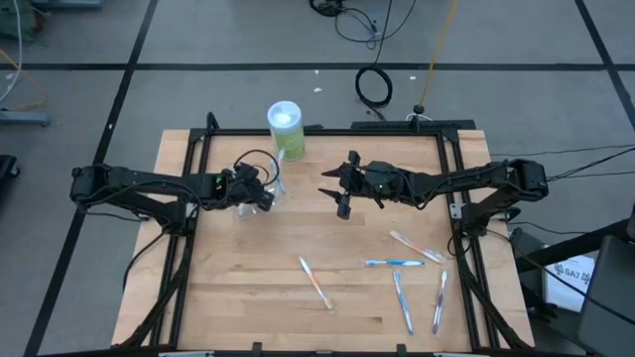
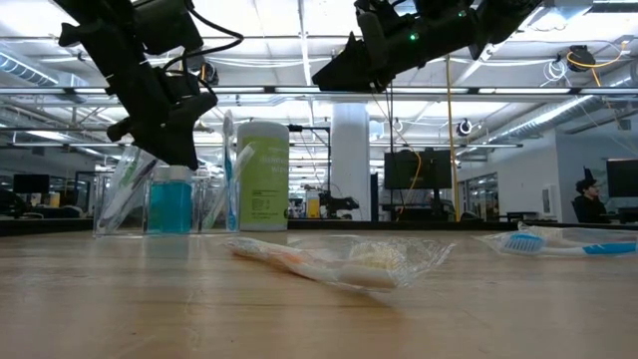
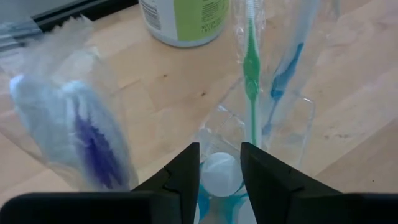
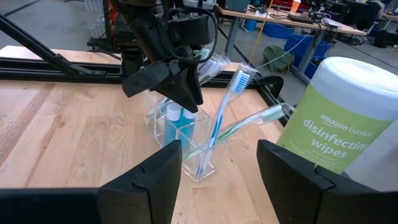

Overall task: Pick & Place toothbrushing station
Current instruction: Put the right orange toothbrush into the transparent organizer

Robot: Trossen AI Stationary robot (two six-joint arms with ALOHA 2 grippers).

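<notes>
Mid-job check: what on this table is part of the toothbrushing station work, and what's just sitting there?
Job:
clear cup holding wrapped toothbrushes and a blue tube
loose toothbrushes lying on the table
left gripper over the cup, jaws straddling the tube's white cap
right gripper open, hanging mid-table

Lying about:
green wipes container

Matt wooden table (image 1: 248,288), clear glossy plastic cup (image 4: 199,163)

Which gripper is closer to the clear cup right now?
Left. The left gripper hangs right over the clear cup, fingers straddling a blue tube. The right gripper hovers off to its side, apart.
</notes>
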